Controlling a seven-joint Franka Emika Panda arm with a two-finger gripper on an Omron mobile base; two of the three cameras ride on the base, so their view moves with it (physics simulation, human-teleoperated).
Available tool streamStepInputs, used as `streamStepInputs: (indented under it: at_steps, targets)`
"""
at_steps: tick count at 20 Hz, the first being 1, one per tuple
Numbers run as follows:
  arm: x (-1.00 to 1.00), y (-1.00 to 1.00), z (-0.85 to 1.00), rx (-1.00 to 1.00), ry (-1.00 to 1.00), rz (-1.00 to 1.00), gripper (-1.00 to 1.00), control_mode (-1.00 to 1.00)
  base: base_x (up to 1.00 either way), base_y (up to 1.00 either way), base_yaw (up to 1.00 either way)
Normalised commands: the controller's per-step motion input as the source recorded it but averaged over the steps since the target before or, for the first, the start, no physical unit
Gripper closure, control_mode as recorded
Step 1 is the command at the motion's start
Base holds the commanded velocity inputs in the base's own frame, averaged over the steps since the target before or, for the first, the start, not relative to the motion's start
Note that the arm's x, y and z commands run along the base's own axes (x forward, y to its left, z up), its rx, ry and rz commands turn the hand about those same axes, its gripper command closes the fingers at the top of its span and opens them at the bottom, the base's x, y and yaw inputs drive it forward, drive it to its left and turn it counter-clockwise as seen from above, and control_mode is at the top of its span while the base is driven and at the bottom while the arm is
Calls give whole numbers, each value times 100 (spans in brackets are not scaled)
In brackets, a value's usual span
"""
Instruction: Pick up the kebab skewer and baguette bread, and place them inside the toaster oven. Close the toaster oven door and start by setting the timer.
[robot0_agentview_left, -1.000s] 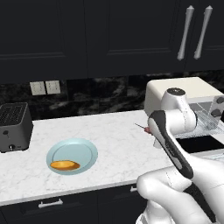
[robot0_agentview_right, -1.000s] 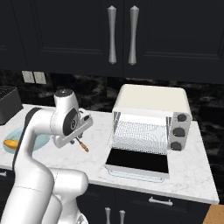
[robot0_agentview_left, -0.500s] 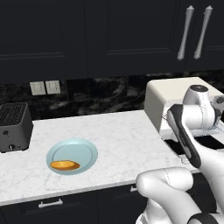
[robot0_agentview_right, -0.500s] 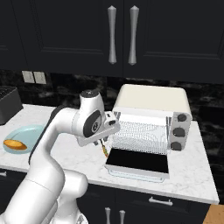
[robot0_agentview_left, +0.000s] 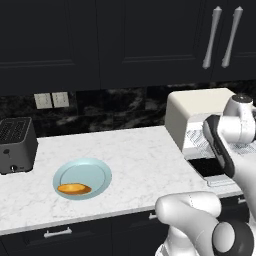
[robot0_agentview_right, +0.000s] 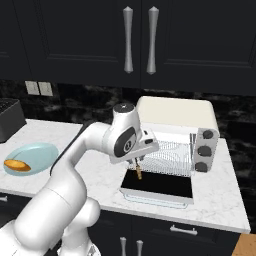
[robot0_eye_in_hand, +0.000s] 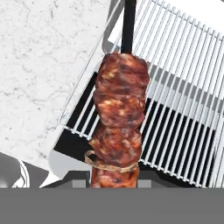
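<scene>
Left base view: arm reaching right toward the oven (robot0_agentview_left: 200, 107), wrist in front of its mouth. Bread (robot0_agentview_left: 74, 188) lying on the plate (robot0_agentview_left: 97, 172), well apart from the oven, left of centre on the counter (robot0_agentview_left: 145, 155). Slot toaster (robot0_agentview_left: 17, 145) at far left, untouched.

Right base view: gripper (robot0_agentview_right: 136, 167) hanging just over the left front of the open door (robot0_agentview_right: 157, 187), which lies flat, glass up. Skewer (robot0_agentview_right: 138, 172) pointing down from the fingers, tip close above the door glass, contact not clear. Rack (robot0_agentview_right: 170, 157) inside the cavity just behind. 3 grey knobs (robot0_agentview_right: 203, 150) at the oven's right. Bread on the plate far left.

Hand view: fingers clenched on the skewer (robot0_eye_in_hand: 117, 127), meat chunks bunched right at the grip, dark stick running on past them toward the rack (robot0_eye_in_hand: 175, 87). Rack edge and the door beneath, counter marble to the left.

Step in hand, judged from this: 1st of 2 loads, skewer carried to the oven mouth, not yet set down. Next move calls for tilting the skewer flatter and pushing it in over the rack bars, then letting go with it lying across the wires rather than slipping between them. Bread, door and timer all left to do.
</scene>
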Motion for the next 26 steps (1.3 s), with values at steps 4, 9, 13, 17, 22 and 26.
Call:
streamStepInputs:
  at_steps: [4, 9, 13, 17, 22, 26]
  targets:
    - [12, -36, 1, 0, 0, -4, 100, -100, 0, 0, 0]
    - [19, -8, 0, 0, 0, 0, 100, -100, 0, 0, 0]
    - [32, 0, 0, 0, 0, 0, 100, -100, 0, 0, 0]
    - [19, 0, -12, -1, 0, 0, 100, -100, 0, 0, 0]
    - [17, 0, -20, -1, 0, 0, 100, -100, 0, 0, 0]
    - [16, 0, -12, 0, 0, 0, 100, -100, 0, 0, 0]
